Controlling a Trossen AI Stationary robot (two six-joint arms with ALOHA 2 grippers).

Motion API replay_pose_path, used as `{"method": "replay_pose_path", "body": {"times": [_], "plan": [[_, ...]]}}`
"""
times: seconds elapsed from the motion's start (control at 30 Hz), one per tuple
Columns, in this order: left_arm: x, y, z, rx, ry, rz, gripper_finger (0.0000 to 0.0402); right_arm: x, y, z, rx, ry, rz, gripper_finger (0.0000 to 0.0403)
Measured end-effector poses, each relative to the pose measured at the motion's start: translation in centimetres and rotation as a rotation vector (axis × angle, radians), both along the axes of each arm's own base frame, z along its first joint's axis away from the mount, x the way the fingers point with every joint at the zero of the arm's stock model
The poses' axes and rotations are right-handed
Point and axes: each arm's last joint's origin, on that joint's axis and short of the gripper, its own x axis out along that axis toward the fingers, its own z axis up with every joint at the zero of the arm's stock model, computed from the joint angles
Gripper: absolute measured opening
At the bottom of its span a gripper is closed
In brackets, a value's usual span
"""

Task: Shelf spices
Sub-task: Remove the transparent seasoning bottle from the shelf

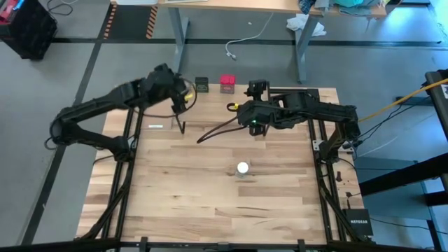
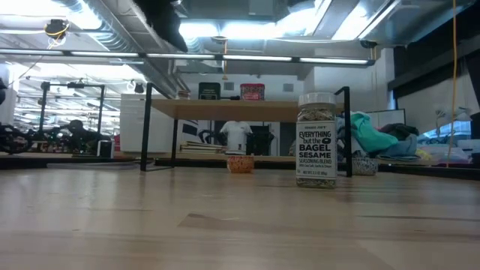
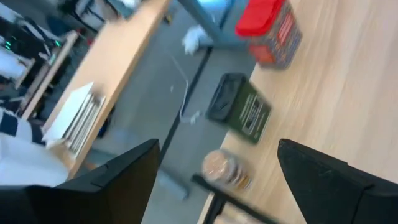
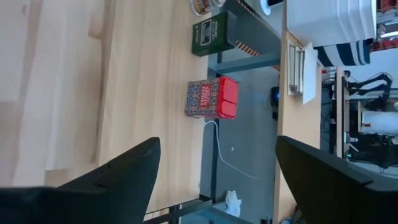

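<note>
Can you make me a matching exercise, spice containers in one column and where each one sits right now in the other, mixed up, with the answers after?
Things
1. clear white-lidded jar
2. red square box
3. dark square tin
4. left gripper

Places or states
A. on the shelf, beside the dark tin
B. open, above the shelf's left part
C. alone on the table, in front of the shelf
D. on the shelf, between the tan-grey round jar and the red box

Pairs: 1-C, 2-A, 3-D, 4-B
</note>
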Motion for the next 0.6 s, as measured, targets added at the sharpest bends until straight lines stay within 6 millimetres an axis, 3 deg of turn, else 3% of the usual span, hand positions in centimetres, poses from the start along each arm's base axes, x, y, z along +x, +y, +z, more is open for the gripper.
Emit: {"method": "replay_pose_path", "body": {"times": [0.1, 0.2, 0.37, 0.6], "plan": [[0.3, 1.4, 2.0, -0.065, 0.074, 0.0, 0.032, 0.1, -0.2, 0.0, 0.001, -0.008, -0.006, 0.0326], [0.8, 3.3, 2.4, -0.145, 0.16, -0.01, 0.032, 0.1, -0.3, 0.0, 0.007, -0.008, -0.007, 0.0326], [1.4, 6.5, 0.9, -0.243, 0.306, -0.013, 0.032, 0.1, -0.3, 0.0, 0.022, -0.004, 0.003, 0.0326], [1.8, 9.5, -1.2, -0.361, 0.319, -0.068, 0.032, -0.2, -0.3, -0.3, 0.051, 0.038, 0.017, 0.0326]]}}
